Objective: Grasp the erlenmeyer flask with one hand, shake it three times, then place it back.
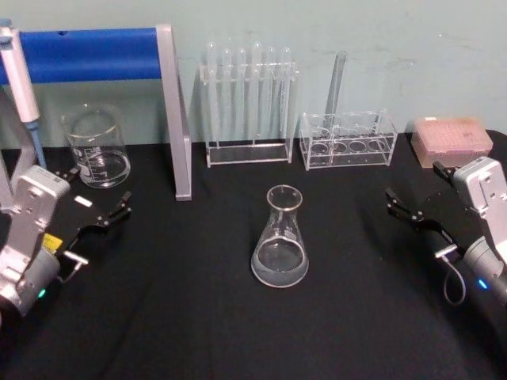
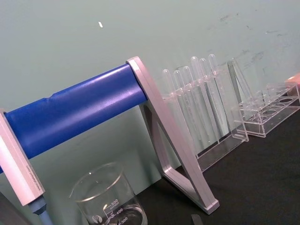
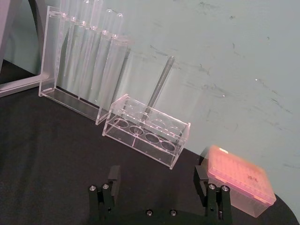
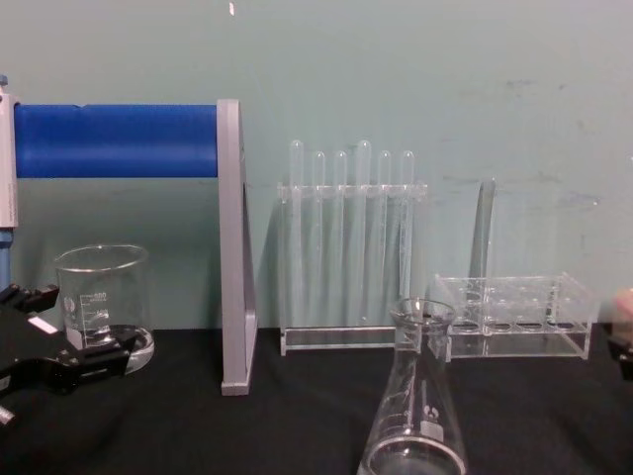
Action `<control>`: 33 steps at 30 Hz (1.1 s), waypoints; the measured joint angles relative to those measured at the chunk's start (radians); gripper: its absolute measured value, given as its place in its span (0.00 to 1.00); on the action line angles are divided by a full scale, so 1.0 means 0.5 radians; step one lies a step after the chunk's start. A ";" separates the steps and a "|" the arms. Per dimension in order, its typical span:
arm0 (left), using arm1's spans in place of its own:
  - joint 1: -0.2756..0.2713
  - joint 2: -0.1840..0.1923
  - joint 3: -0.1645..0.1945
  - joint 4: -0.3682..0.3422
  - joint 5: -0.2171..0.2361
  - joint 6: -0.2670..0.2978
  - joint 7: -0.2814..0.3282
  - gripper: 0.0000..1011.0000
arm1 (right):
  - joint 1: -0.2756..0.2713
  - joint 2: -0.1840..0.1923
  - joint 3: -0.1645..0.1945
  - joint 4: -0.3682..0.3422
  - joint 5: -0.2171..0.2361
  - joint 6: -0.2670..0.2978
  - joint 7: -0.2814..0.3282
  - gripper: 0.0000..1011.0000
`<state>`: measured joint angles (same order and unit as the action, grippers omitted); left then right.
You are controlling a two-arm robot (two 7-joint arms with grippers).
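Left: the left gripper point(image 1: 101, 190), jaws spread and empty, just in front of the beaker point(image 1: 97, 148). Centre: the erlenmeyer flask point(image 1: 280, 245) stands upright on the black table point(image 1: 198, 317), well apart from both arms. Right: the right gripper point(image 1: 413, 184), likewise spread and empty.

The erlenmeyer flask point(image 1: 280, 245) and the beaker point(image 1: 97, 147) are clear glass with white printed marks. The table point(image 1: 174, 317) is black, the bar point(image 1: 87, 54) blue, its frame point(image 1: 176, 119) silver-grey, the tip box point(image 1: 450, 139) pink.
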<state>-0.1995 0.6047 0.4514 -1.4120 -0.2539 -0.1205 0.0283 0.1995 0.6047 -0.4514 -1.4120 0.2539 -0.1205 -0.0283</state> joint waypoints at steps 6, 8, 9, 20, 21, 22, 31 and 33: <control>0.000 0.000 0.000 0.000 0.000 0.000 0.000 0.99 | 0.000 0.000 0.000 0.000 0.000 0.000 0.000 0.99; 0.000 0.000 0.000 0.000 0.000 0.000 0.000 0.99 | 0.000 0.000 0.000 0.000 0.000 0.000 0.000 0.99; 0.000 0.000 0.000 0.000 0.000 0.000 0.000 0.99 | 0.000 0.000 0.000 0.000 0.000 0.000 0.000 0.99; 0.000 0.000 0.000 0.000 0.000 0.000 0.000 0.99 | -0.004 -0.001 0.009 0.000 -0.004 -0.011 0.022 0.99; 0.000 0.000 0.000 0.000 0.000 0.000 0.000 0.99 | -0.007 -0.001 0.013 -0.001 -0.002 -0.020 0.042 0.99; 0.000 0.000 0.000 0.000 0.000 0.000 0.000 0.99 | -0.013 0.003 0.023 -0.007 0.023 -0.040 0.093 0.99; 0.000 0.000 0.000 0.000 0.000 0.000 0.000 0.99 | -0.057 0.065 0.056 -0.082 0.237 -0.158 0.521 0.99; 0.000 0.000 0.000 0.000 0.000 0.000 0.000 0.99 | -0.073 0.082 0.055 -0.113 0.294 -0.201 0.666 0.99</control>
<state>-0.1995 0.6047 0.4514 -1.4120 -0.2539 -0.1205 0.0283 0.1631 0.6458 -0.4239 -1.4683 0.4010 -0.2210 0.3045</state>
